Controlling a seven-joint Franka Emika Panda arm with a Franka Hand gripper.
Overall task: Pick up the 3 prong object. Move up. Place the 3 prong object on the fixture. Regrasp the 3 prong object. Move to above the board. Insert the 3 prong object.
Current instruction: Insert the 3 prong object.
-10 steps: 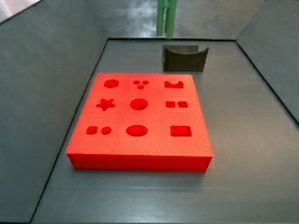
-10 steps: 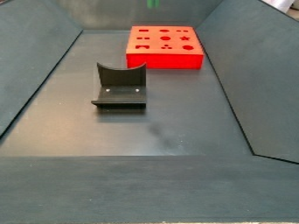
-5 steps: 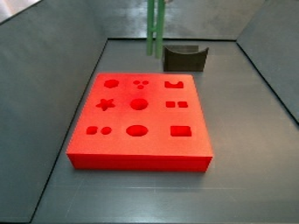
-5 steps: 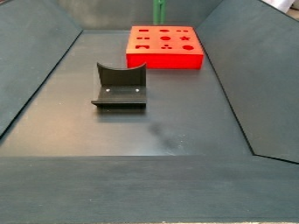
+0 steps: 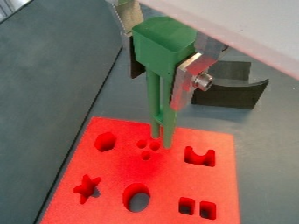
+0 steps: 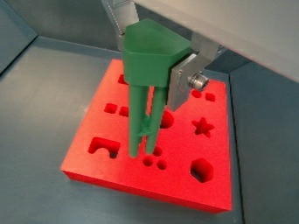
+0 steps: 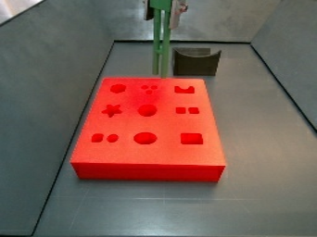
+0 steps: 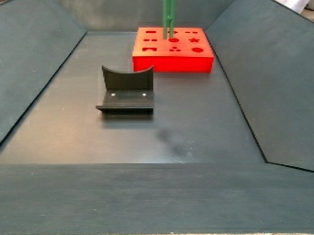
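Hanging upright over the board [image 7: 148,116], the green piece [image 5: 160,79] is clamped at its head in the pincer [image 6: 158,66]. Both wrist views show its prong tips just above the three small holes [image 6: 149,161]; one side view shows only the shaft [image 8: 168,20]. Since a second ago it has moved from near the fixture [image 8: 125,89] and lowered.

Over the last second we see the 3 prong object [image 7: 161,42] come lower and shift from above the fixture toward the board's [image 7: 168,157] three-dot holes. In both side views more of its green length now shows, hanging upright over the board's far edge [image 8: 168,16]. The gripper [image 5: 173,77], clamped on its wide head, has descended into a side view's top edge [image 7: 165,7].
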